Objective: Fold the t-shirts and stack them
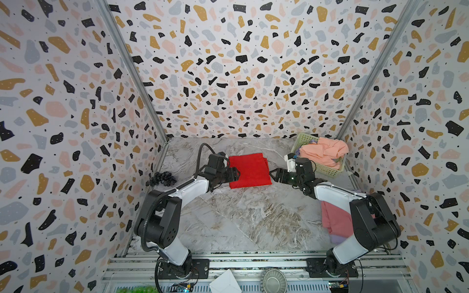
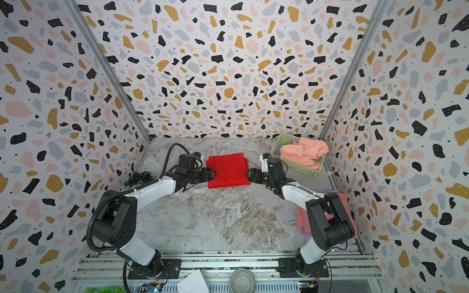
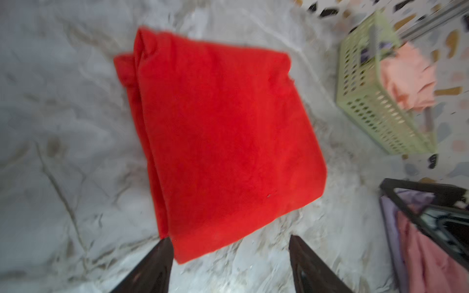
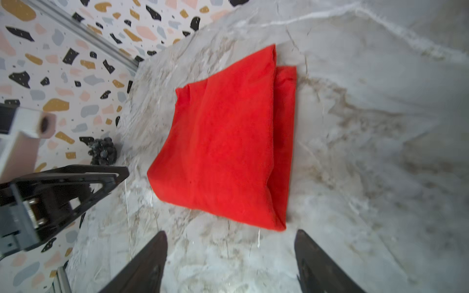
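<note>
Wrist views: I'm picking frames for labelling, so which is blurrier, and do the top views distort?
Left wrist view: the red t-shirt and basket are smeared. Right wrist view: sharper, cloth folds readable. Both top views: sharp but wide-angle, with the walls splaying outward; no glare on the table.

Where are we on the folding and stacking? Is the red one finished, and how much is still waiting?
Done: the red t-shirt lies folded into a rectangle on the table. In hand: nothing; the left gripper and right gripper sit open at its sides. Left: the peach-orange t-shirt is crumpled in the basket. The pink t-shirt lies flat by the right arm; the red one hasn't joined it.
</note>
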Controlling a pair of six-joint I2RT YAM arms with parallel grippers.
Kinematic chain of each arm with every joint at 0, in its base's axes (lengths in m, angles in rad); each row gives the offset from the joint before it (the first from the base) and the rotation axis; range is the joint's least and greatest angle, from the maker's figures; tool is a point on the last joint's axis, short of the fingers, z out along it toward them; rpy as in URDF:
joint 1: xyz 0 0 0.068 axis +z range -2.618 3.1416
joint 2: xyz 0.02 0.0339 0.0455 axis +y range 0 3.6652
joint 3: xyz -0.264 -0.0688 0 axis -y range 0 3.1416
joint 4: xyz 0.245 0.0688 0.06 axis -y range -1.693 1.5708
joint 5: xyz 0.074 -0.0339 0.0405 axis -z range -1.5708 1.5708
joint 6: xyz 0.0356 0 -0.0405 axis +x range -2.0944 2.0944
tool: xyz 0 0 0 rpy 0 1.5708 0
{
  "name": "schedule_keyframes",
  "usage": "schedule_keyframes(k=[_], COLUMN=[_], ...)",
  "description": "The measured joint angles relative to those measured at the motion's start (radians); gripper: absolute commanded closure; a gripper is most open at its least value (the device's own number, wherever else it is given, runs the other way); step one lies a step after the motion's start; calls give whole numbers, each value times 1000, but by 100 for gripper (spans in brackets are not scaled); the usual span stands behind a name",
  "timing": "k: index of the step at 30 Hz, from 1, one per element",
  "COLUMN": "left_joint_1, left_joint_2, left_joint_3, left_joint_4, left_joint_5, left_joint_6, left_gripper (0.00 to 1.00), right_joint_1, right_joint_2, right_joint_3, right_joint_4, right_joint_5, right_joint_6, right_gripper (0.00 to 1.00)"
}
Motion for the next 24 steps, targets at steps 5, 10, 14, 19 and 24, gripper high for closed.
schedule_keyframes(k=[5, 10, 14, 19, 24], left_joint_1=[2, 1, -1, -22, -68], left_joint_2=[39, 111, 148, 195, 210], left_joint_3=[-61, -77, -75, -77, -79], left_joint_4=[3, 105, 192, 277, 341], left_joint_5=[-34, -12, 9, 37, 79], left_joint_6=[-9, -64, -103, -163, -256], left_gripper=[25, 26, 38, 79, 99], right_joint_1=[8, 8, 8, 11, 24], right_joint_2=[-30, -30, -19, 25, 56], right_joint_3=[-122, -221, -254, -272, -288], right_joint_4=[36, 114, 178, 282, 363], right_joint_5=[-21, -66, -89, -90, -60], right_joint_6=[57, 135, 193, 274, 358], right_gripper=[18, 16, 15, 14, 11])
